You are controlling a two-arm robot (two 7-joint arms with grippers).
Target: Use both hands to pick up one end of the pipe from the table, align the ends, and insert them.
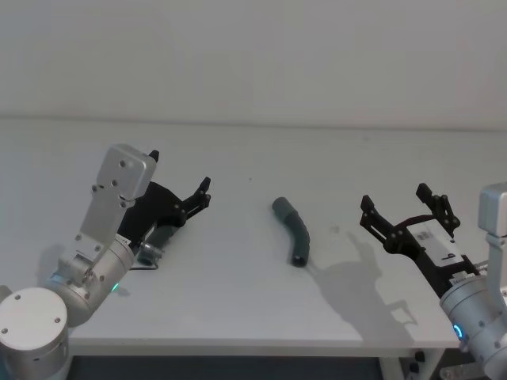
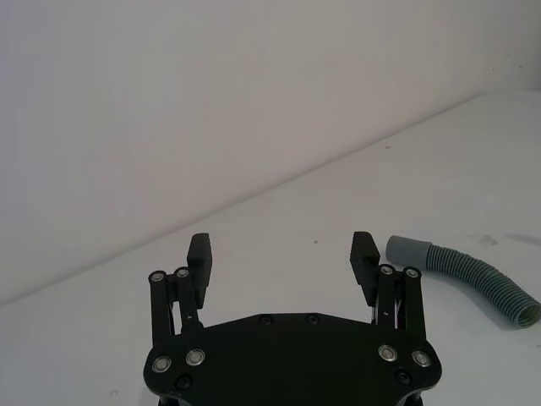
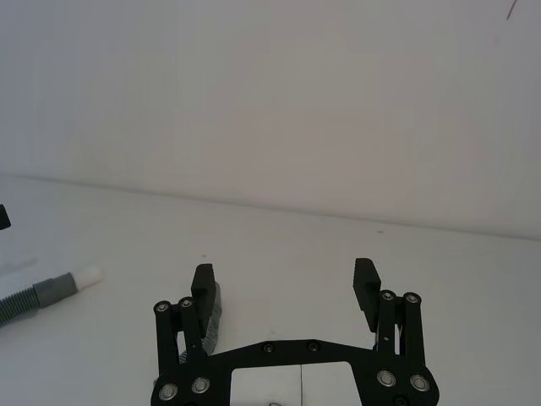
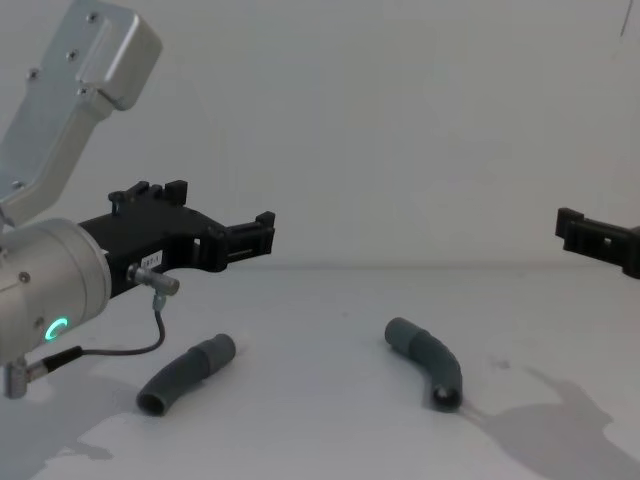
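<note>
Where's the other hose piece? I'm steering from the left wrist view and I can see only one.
Observer: The other hose piece lies on the table, beneath the left gripper.
Operator: What's the right gripper doing?
Observer: The right gripper is above the table's right side, fingers open, holding nothing.

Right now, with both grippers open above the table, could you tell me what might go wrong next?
The left piece lies partly under the left gripper in the head view, so its descent may be poorly guided. The loose cable at that wrist hangs close to it and might drag it. The curved middle piece could roll as the fingers of the right gripper close.
</note>
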